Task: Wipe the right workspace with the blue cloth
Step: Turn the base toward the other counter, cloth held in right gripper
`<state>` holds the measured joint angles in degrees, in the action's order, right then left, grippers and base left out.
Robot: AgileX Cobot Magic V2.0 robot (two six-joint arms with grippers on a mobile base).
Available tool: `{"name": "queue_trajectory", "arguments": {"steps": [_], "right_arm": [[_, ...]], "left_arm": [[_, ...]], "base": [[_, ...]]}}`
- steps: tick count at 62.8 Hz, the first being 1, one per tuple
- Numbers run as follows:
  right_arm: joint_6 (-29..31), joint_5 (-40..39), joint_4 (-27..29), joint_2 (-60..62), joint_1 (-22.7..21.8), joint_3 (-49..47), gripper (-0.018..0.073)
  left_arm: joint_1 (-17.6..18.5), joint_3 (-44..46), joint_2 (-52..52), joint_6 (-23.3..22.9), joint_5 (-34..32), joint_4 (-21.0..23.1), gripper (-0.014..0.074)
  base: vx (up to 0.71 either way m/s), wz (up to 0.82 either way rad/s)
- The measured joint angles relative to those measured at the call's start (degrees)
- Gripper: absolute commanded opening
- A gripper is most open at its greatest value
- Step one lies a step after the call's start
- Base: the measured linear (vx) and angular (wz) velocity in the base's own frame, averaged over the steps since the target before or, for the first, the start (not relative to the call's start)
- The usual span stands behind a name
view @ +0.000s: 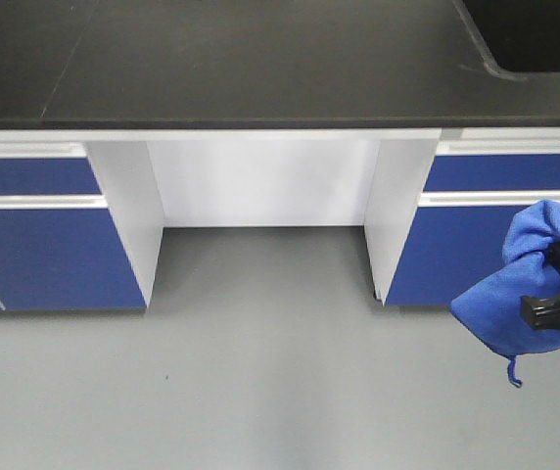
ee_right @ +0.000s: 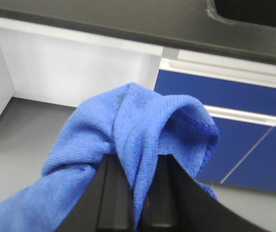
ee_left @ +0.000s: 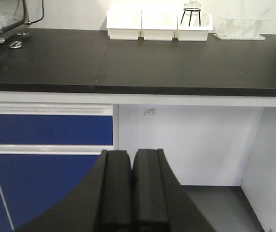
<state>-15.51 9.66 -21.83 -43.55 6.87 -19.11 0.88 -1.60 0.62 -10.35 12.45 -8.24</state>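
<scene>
The black bench (view: 260,59) spans the top of the front view. The blue cloth (view: 530,284) is off the bench, bunched in the air below its front edge near the right end, before a blue cupboard door (view: 446,255). The right fingers (ee_right: 111,198) are clamped on a fold of it. The left fingers (ee_left: 116,193) are pressed together, holding nothing.

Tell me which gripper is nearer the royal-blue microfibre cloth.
Right. The right gripper is shut on the royal-blue microfibre cloth, which bunches up from its grip. The left gripper is shut and empty, facing a black benchtop with white bins; no cloth shows in its view.
</scene>
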Motion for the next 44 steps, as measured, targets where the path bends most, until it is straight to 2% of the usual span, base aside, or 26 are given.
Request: {"name": "queue_trajectory", "arguments": {"steps": [27,44], "right_arm": [[0.0,0.0,0.0,0.0,0.0,0.0,-0.0003],[0.0,0.0,0.0,0.0,0.0,0.0,-0.0003]], "left_arm": [[0.0,0.0,0.0,0.0,0.0,0.0,-0.0006],[0.0,0.0,0.0,0.0,0.0,0.0,-0.0006]], "base": [[-0.33,0.01],[-0.30,-0.14]]}}
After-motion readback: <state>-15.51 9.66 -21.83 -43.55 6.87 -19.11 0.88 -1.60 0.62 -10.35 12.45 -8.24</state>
